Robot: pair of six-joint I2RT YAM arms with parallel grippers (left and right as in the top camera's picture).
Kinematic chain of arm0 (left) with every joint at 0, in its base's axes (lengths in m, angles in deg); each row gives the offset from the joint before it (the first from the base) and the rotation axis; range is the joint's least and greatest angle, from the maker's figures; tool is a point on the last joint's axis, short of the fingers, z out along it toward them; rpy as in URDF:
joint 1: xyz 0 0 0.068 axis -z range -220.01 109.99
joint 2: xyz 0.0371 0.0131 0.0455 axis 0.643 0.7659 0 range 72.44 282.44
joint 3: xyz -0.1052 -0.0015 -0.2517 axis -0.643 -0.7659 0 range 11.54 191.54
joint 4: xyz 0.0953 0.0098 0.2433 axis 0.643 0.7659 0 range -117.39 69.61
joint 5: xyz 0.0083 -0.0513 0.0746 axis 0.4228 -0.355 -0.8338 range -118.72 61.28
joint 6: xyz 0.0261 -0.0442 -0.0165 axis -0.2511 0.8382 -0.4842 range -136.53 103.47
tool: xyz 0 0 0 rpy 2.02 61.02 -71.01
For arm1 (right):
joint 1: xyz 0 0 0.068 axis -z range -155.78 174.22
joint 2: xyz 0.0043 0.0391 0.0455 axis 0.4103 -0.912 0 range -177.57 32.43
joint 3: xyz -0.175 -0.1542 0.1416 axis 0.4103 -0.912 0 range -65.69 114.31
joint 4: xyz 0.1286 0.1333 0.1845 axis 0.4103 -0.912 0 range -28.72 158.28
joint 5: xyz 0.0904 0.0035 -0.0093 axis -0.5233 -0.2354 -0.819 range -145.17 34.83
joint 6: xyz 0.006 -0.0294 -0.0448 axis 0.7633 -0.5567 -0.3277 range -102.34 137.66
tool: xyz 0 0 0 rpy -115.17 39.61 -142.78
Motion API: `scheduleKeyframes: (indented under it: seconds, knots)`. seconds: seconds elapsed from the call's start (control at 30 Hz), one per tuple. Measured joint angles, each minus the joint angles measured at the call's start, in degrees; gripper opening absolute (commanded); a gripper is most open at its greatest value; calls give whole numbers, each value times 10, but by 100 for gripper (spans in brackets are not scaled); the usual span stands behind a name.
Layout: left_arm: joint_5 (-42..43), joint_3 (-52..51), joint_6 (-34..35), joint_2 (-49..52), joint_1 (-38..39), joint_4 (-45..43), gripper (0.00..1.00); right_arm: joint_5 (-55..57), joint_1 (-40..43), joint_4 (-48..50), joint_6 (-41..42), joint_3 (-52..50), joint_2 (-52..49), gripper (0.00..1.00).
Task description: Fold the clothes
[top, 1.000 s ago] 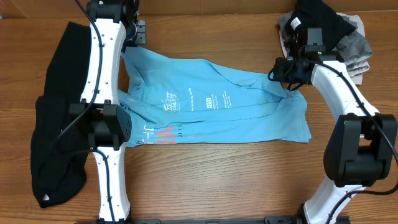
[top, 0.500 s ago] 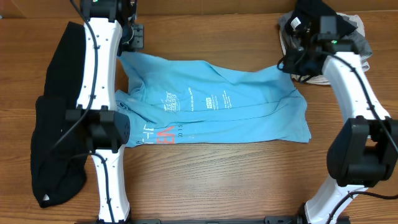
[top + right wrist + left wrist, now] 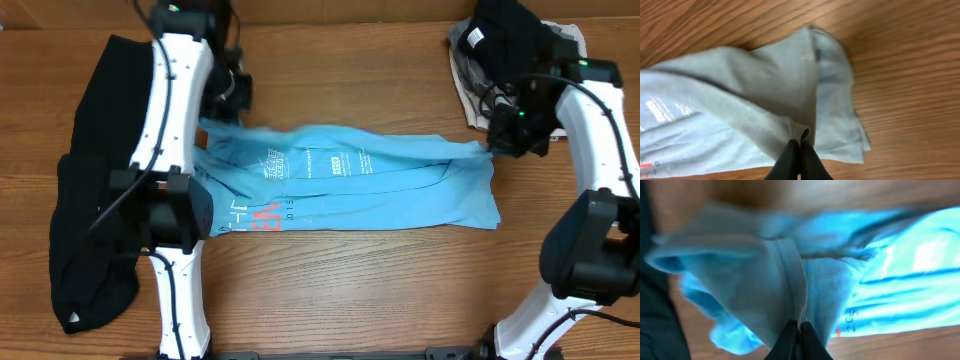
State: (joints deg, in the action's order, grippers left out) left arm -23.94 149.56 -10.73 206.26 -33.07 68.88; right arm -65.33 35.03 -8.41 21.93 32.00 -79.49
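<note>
While the light blue T-shirt [image 3: 350,185] lies stretched across the wooden surface [image 3: 350,290], the left pincer [image 3: 799,329] is clamped tight on a fold at its left end. The right pincer [image 3: 800,146] is pinched closed on a fold at its right end. A black garment [image 3: 85,220] lies partly hidden under the left arm [image 3: 165,120]. The frame's top edge cuts off a dark-and-grey pile [image 3: 520,45]. The left wrist view is blurred.

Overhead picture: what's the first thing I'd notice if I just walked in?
The light blue T-shirt, stretched across the middle of the table, with the left gripper and right gripper each shut on a far corner. Next, the black garment draped along the left side, and a dark-and-grey clothes pile at the top right.
</note>
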Motion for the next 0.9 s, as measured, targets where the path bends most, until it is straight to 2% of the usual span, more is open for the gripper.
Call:
scheduleKeyframes:
  seconds: [0.2, 0.37, 0.67, 0.8, 0.83, 0.87, 0.9]
  knots:
    - [0, -135, 0, 0, 6, 4, 4, 0, 33, 0, 2, 0, 0, 4]
    - [-1, -176, 0, -10, 6, 3, 4, -1, 40, -9, 2, 0, 0, 4]
    - [-14, -236, -3, -129, 6, 4, 4, -1, 40, -59, 2, 0, 0, 4]
    - [-24, -285, -3, -146, 6, 3, 4, -1, 40, -58, 2, -26, 0, 4]
    - [-29, -306, -3, -146, 6, -4, 5, -1, 40, -53, 2, -38, 0, 12]
    - [-32, -323, -3, -146, 6, -10, 10, -1, 40, -44, 5, -53, 0, 24]
    - [-36, -343, -4, -145, 6, -18, 19, -1, 40, -36, 3, -66, 0, 38]
